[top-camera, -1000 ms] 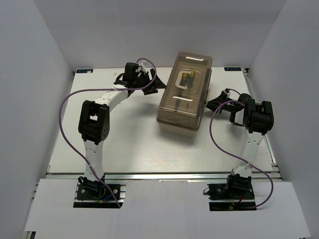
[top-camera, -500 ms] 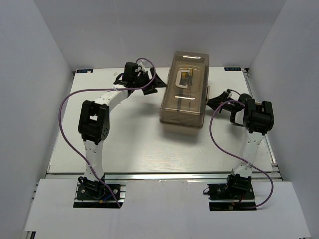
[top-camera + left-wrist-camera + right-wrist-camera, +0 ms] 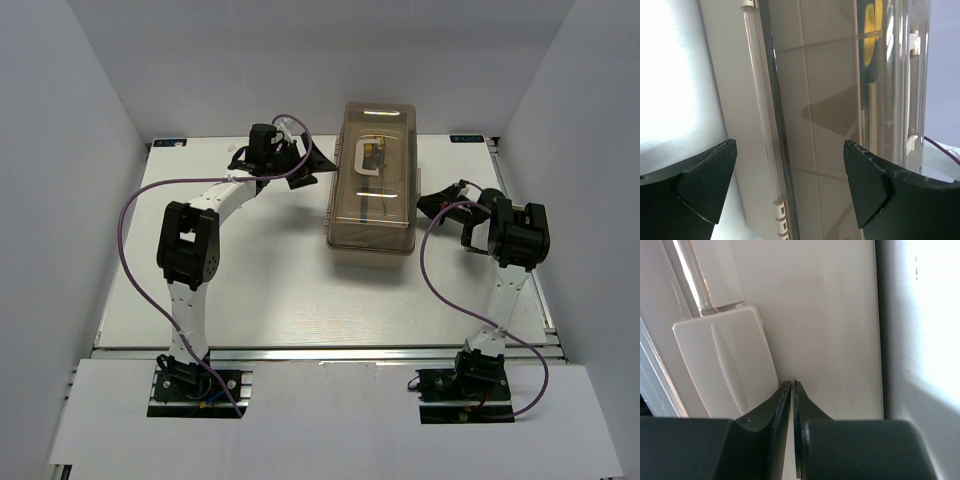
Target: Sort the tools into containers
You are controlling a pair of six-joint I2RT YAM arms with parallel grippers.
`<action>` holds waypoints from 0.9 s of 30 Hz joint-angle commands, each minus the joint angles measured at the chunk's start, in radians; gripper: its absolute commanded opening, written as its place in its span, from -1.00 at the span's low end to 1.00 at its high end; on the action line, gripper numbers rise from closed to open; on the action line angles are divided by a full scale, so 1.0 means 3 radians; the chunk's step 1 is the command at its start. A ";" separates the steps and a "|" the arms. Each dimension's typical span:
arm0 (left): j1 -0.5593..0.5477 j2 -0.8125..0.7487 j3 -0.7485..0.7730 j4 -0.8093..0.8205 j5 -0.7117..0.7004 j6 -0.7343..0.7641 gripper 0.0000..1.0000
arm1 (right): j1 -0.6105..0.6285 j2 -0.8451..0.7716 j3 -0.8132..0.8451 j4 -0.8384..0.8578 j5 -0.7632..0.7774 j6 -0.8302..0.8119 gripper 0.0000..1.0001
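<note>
The toolbox [image 3: 372,185], holding tools under its shut smoky lid, stands at the table's back middle, its white handle [image 3: 364,158] on top. Through the lid a yellow-and-black tool handle [image 3: 375,152] shows. My left gripper [image 3: 312,165] stands open just off the box's left side. In the left wrist view the gripper [image 3: 790,175] frames the lid's edge [image 3: 771,125], and the yellow handle [image 3: 871,30] shows through the lid. My right gripper [image 3: 433,205] is shut at the box's right side. In the right wrist view the right gripper [image 3: 792,385] meets the beige wall beside a white latch [image 3: 722,365].
White walls close in the table [image 3: 260,290] on three sides. Purple cables [image 3: 135,215] loop off both arms. The right arm's elbow [image 3: 518,235] stands near the table's right edge.
The toolbox's near end has swung to the right, so the box now lies square to the table. My left gripper's jaws have spread wider. The right jaws have closed a little.
</note>
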 commanded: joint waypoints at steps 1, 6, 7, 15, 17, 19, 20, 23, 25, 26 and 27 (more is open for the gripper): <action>-0.0147 -0.0089 0.0139 0.0127 0.0274 -0.0056 0.96 | 0.0146 -0.0476 0.0111 0.1890 -0.0137 -0.0043 -0.74; -0.0147 -0.0053 0.0185 0.0086 0.0279 -0.0056 0.96 | 0.0197 -0.0690 0.0024 0.1352 -0.0162 -0.0708 -0.74; -0.0147 -0.0053 0.0185 0.0086 0.0279 -0.0051 0.96 | 0.0227 -0.0721 0.0013 0.1301 -0.0167 -0.0759 -0.75; -0.0142 -0.0032 0.0195 0.0055 0.0284 -0.0031 0.96 | 0.0442 -0.1411 -0.0130 -0.0655 0.0000 -0.2675 -0.74; -0.0142 -0.0012 0.0206 0.0055 0.0294 -0.0026 0.96 | 0.0478 -0.1463 -0.0125 -0.0994 0.0012 -0.3025 -0.73; -0.0142 -0.0002 0.0211 0.0050 0.0304 -0.0026 0.96 | 0.0488 -0.1423 -0.0201 -0.0812 -0.0004 -0.2873 -0.73; -0.0142 0.0014 0.0226 0.0045 0.0309 -0.0026 0.96 | 0.0483 -0.1407 -0.0222 -0.0654 -0.0009 -0.2740 -0.73; -0.0142 0.0039 0.0236 0.0050 0.0335 -0.0031 0.96 | 0.0488 -0.1366 -0.0247 -0.0622 0.0022 -0.2698 -0.73; -0.0142 0.0044 0.0236 0.0060 0.0345 -0.0031 0.96 | 0.0483 -0.1325 -0.0237 -0.0622 0.0032 -0.2683 -0.73; -0.0142 0.0044 0.0231 0.0060 0.0360 -0.0031 0.96 | 0.0483 -0.1305 -0.0217 -0.0622 0.0042 -0.2672 -0.73; -0.0142 0.0055 0.0231 0.0065 0.0361 -0.0031 0.96 | 0.0483 -0.1259 -0.0197 -0.0622 0.0042 -0.2657 -0.73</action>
